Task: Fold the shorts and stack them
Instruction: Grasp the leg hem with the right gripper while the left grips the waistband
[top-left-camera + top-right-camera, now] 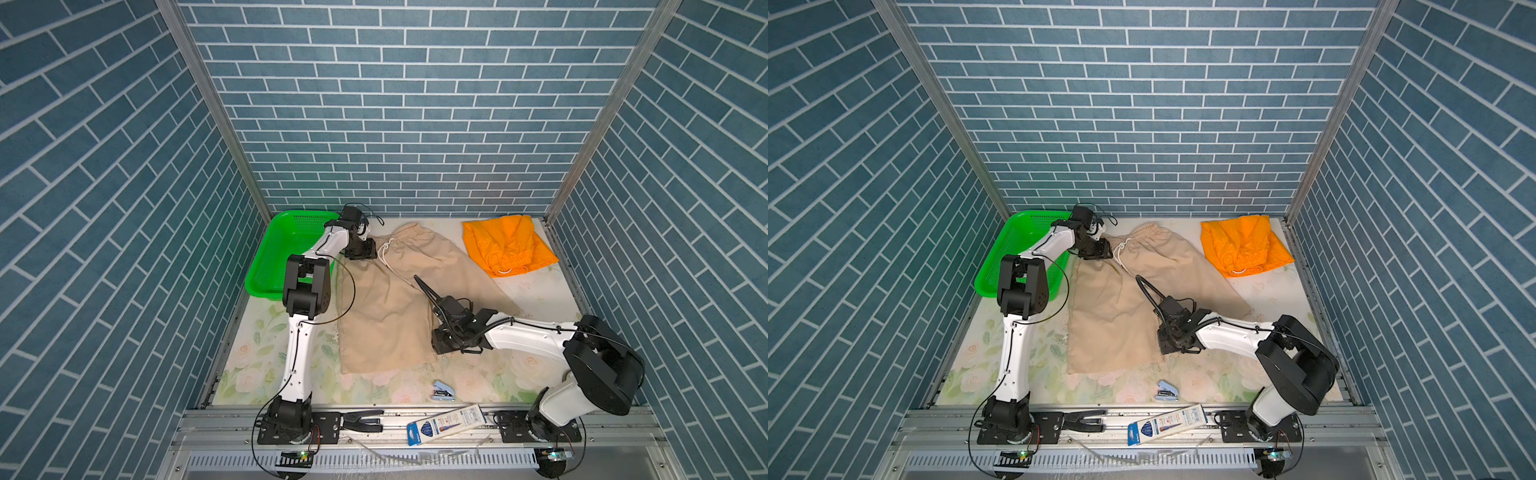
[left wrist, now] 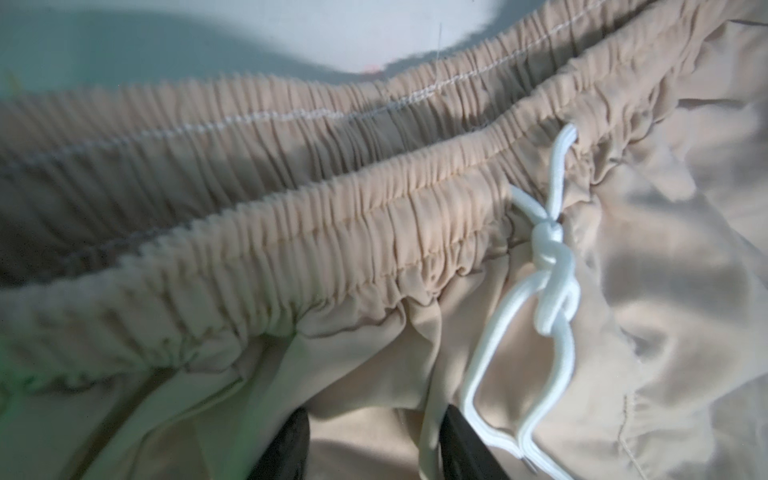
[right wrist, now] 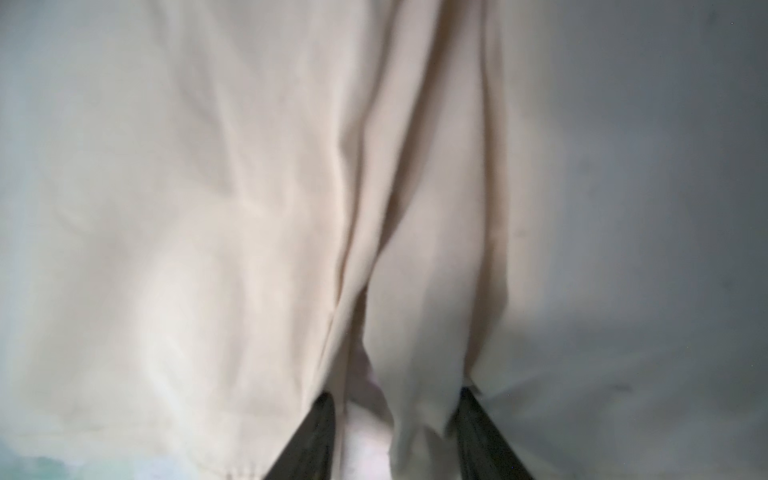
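The beige shorts [image 1: 386, 311] [image 1: 1113, 316] lie spread flat mid-table, with the gathered waistband [image 2: 332, 232] and white drawstring [image 2: 552, 266] at the back. My left gripper [image 1: 365, 253] [image 2: 376, 415] is down on the waistband's left end; its fingers [image 2: 291, 440] stand apart with a fold of beige cloth between them. My right gripper [image 1: 436, 336] [image 3: 397, 395] is at the right edge of the front leg, open, with a strip of cloth lying between its fingers [image 3: 320, 432]. The orange shorts [image 1: 505, 245] [image 1: 1241, 245] lie folded at the back right.
A green perforated basket [image 1: 266, 266] stands at the back left, beside my left arm. A small blue stapler [image 1: 444, 390] lies near the front edge. A pencil box [image 1: 446, 422] and a black tool [image 1: 361, 419] rest on the front rail. Brick-patterned walls close in three sides.
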